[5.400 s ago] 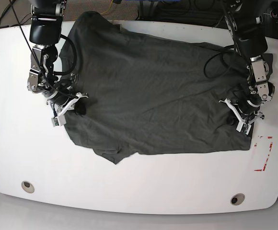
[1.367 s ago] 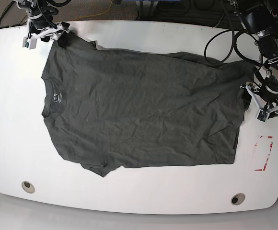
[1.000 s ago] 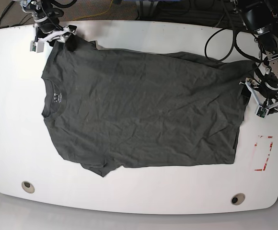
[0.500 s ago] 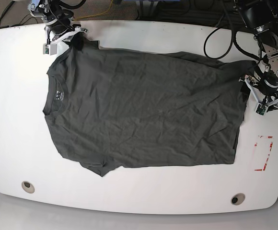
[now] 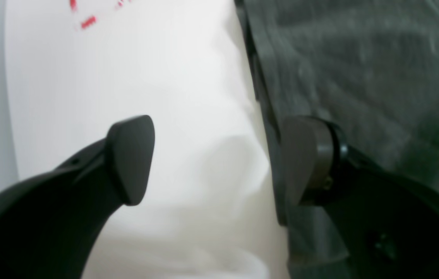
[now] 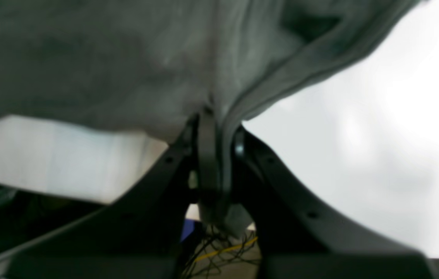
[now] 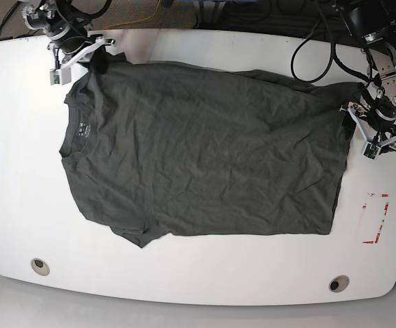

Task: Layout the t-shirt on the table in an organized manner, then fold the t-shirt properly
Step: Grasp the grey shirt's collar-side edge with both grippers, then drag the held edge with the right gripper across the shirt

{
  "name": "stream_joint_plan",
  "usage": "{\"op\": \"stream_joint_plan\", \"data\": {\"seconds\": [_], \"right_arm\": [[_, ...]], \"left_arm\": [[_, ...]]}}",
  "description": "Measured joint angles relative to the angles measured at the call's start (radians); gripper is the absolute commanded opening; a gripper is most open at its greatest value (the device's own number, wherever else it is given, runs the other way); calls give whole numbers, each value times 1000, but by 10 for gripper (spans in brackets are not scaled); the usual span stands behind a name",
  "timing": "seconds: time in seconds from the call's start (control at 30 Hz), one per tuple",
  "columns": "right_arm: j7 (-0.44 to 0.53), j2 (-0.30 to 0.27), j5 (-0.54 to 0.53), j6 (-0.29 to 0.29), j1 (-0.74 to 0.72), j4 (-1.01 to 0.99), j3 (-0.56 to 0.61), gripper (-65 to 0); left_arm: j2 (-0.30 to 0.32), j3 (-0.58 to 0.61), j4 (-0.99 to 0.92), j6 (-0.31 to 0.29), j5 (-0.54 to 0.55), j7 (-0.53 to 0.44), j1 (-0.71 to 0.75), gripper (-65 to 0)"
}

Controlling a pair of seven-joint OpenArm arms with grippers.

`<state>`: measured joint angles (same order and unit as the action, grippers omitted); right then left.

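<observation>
Right gripper [image 6: 215,155] pinching the t-shirt [image 7: 198,147] far-left sleeve, left gripper [image 5: 211,162] agape over the table [image 7: 184,273]: one-sided tug risks skewing the layout.

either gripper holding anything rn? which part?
Right gripper pinches the dark charcoal-grey fabric t-shirt at its sleeve hem. Left gripper is open, holding nothing.

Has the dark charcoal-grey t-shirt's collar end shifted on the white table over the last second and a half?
Yes. The dark charcoal-grey t-shirt has its far sleeve corner pulled toward the white table's far edge by the right gripper, shut on it; its hem end beside the red tape mark stayed put.
</observation>
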<state>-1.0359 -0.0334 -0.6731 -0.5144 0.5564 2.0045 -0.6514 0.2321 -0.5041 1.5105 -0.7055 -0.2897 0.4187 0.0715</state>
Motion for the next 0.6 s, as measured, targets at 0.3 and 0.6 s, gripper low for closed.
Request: {"op": "stream_joint_plan", "data": {"seconds": [0.3, 0.6], "right_arm": [[-97, -121, -208, 73, -126, -12, -2, -650], [-137, -162, -286, 175, -314, -88, 5, -650]], "left_arm": [[-1, -1, 1, 0, -2, 4, 36, -183], [-1, -2, 17, 2, -2, 0, 45, -183]]}}
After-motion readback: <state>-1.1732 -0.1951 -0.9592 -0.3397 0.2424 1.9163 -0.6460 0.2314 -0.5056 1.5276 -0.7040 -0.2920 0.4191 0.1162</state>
